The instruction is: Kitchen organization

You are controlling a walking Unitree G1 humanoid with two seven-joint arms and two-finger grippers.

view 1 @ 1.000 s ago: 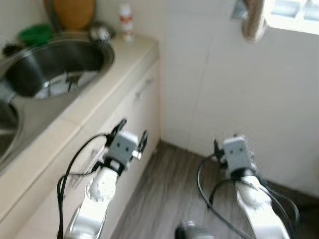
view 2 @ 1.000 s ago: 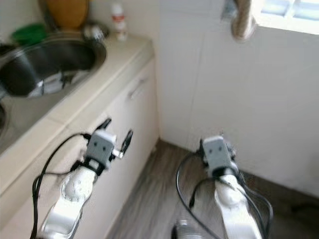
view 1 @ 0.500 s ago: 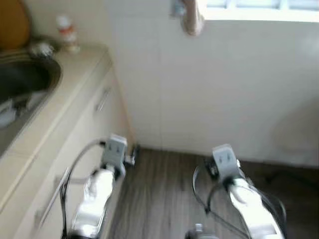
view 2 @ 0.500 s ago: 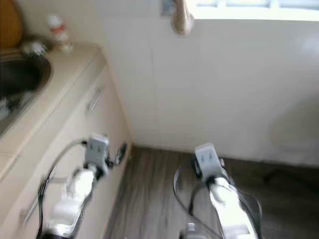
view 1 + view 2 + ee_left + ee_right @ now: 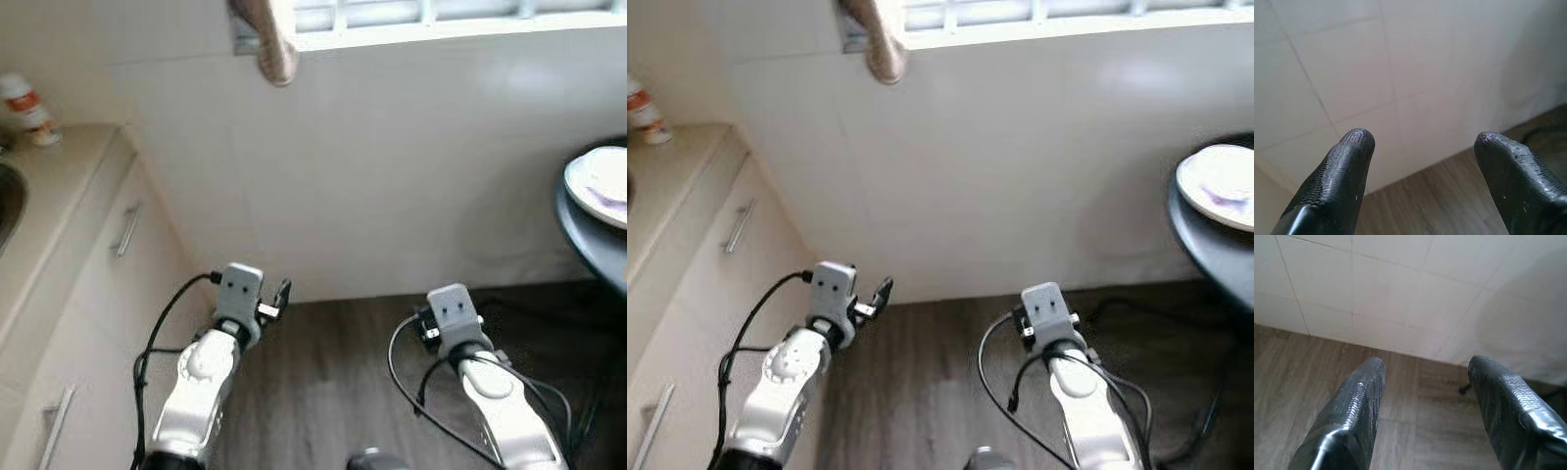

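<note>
Glossy white tiles cover the wall [image 5: 411, 166] above a matt grey wood-grain floor [image 5: 323, 392], the cabinet fronts [image 5: 108, 294] look smooth cream with metal handles [image 5: 125, 228], and both grippers' black fingers [image 5: 1342, 171] show a finely textured, rubbery surface.

Open wood floor [image 5: 323, 392] ahead, hemmed by tiled wall [image 5: 392, 176], cabinets [image 5: 98, 294] (left) and dark table [image 5: 588, 240] (right).
</note>
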